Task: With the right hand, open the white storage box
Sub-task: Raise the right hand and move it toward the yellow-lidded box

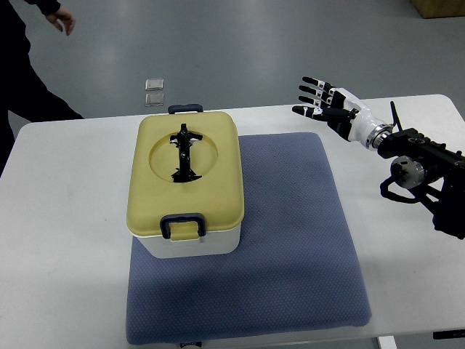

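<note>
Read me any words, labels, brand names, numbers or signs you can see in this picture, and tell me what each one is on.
No readable text anywhere in the top view.
Storage box: yellow lid and white body carry no visible print.
Right hand and its arm: no legible markings.
Two small clear packets on the floor: too small to tell.
Blue mat, table: plain.

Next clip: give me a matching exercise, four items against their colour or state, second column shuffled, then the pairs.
Items:
1. lid
2. mat
3. right hand
4. front latch

States:
A. blue-grey, under the box
B. fingers spread, holding nothing
C. yellow, closed on the box
D. dark, down over the lid's near edge

Pairs: 1-C, 2-A, 3-B, 4-D
</note>
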{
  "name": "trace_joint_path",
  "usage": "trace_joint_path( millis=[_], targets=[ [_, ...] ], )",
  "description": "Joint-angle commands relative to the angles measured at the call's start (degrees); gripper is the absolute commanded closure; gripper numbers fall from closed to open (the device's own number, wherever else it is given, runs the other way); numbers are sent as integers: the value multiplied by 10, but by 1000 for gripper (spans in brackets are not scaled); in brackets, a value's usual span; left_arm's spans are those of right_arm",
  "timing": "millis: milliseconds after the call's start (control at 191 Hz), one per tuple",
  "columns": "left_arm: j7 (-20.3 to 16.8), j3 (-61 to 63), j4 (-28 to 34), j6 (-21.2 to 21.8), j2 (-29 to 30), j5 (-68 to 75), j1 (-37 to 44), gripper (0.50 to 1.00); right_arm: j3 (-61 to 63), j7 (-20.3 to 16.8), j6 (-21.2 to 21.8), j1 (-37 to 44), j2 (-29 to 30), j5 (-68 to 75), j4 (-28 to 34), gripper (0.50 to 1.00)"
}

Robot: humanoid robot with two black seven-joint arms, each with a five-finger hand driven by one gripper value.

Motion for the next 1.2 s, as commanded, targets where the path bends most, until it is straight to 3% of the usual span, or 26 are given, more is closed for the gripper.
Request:
trace_joint_path(
  millis=[0,409,708,1007,1196],
  targets=[
    [0,1,0,0,0,0,0,500,2,0,-2,-3,4,0,0,583],
    [0,0,1,0,0,-1,0,500,10,1,-4,-6,13,1,0,583],
    [0,0,3,0,0,-1,0,500,7,-1,-53,-6,14,2,-2,583],
    [0,1,5,0,0,0,1,500,0,-36,-72,-5,10,10,1,583],
    [0,1,6,0,0,0,2,500,-1,-39,-69,-2,9,9,2,583]
  ],
)
